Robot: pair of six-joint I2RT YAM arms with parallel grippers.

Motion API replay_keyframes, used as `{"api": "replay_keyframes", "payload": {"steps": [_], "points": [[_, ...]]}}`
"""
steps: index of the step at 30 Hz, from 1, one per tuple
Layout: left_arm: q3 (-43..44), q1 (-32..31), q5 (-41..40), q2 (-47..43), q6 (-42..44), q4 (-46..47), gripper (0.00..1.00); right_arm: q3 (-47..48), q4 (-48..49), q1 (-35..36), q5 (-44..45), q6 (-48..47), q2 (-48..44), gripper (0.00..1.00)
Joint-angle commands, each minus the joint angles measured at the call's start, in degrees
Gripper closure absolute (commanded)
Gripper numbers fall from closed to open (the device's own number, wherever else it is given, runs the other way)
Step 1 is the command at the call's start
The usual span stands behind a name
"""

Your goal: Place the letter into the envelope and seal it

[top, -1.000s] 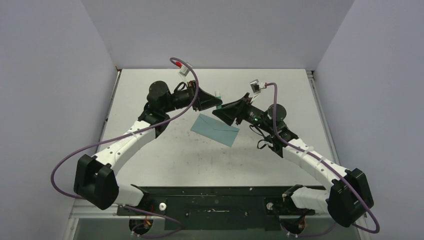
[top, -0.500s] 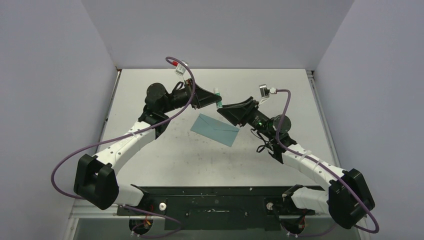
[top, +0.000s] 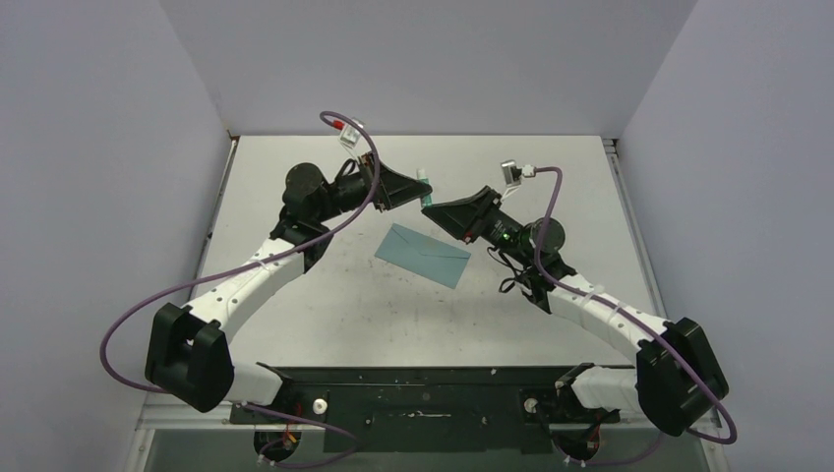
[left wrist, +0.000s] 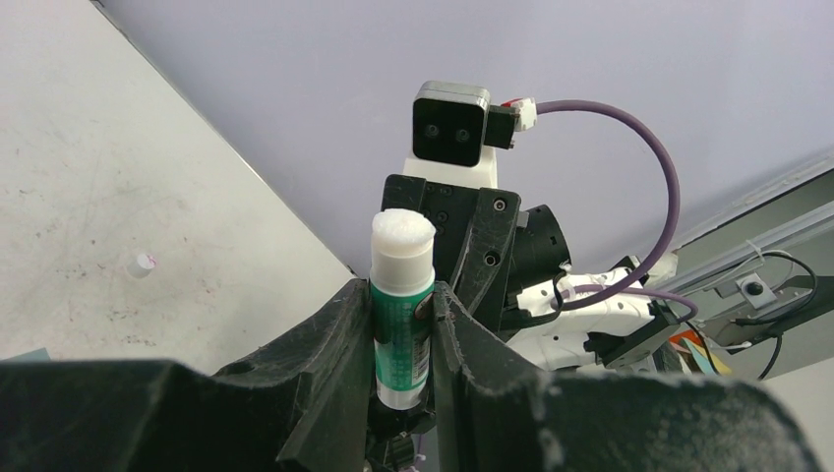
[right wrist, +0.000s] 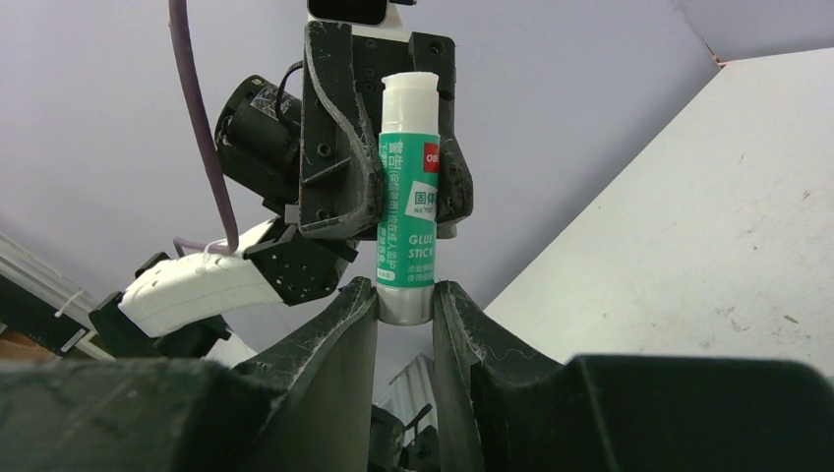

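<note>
Teal envelope (top: 423,254) lies flat on the table (top: 325,295) between the arms, just below the two tools. Its long axis runs diagonally from far-left to near-right. A faint V of flap edges shows, but I cannot tell if it is stuck down. The letter is not in view, likely already inside. Also in the top view, the left gripper (top: 419,193) and right gripper (top: 434,205) meet above the envelope's far edge with a glue stick (top: 425,185) between them, its white end toward the back wall. In the left wrist view, the left fingers are clamped on the stick's green body and the white tip (left wrist: 403,231) points up and away, looking rough like bare glue. A small white bit (left wrist: 143,264) sits on the table, maybe the cap, unclear. In the right wrist view, the stick stands upright in frame, label readable, and the right fingers pinch its grey base (right wrist: 406,305). My read is that this is the sealing step, with glue being readied. Next, one tool must let go and the tip must come down onto the flap edge, kept square to the paper.
</note>
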Motion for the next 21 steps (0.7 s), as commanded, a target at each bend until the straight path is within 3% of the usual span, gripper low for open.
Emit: {"api": "replay_keyframes", "payload": {"steps": [1,5,11,16,19,21], "points": [[0.9,-0.3,1.8,-0.3,-0.6,3.2,0.95,3.5,0.2,0.2,-1.8,-2.2,0.9,0.95],[0.7,-0.4,2.7,0.0,-0.7,3.3,0.82,4.5,0.0,0.3,-2.6,-2.2,1.6,0.95],[0.3,-0.4,3.2,0.2,-0.7,3.7,0.76,5.0,-0.1,0.2,-3.2,-2.2,2.0,0.95],[0.1,-0.4,3.2,0.2,-0.7,3.8,0.65,5.3,-1.2,0.1,-3.2,-2.2,2.1,0.95],[-0.3,-0.4,3.3,0.0,-0.7,4.0,0.64,5.2,-2.1,-0.1,-2.9,-2.3,1.8,0.95],[-0.6,-0.4,3.0,-0.2,-0.7,4.1,0.71,5.0,-2.1,-0.2,-2.4,-2.2,1.4,0.95]]}}
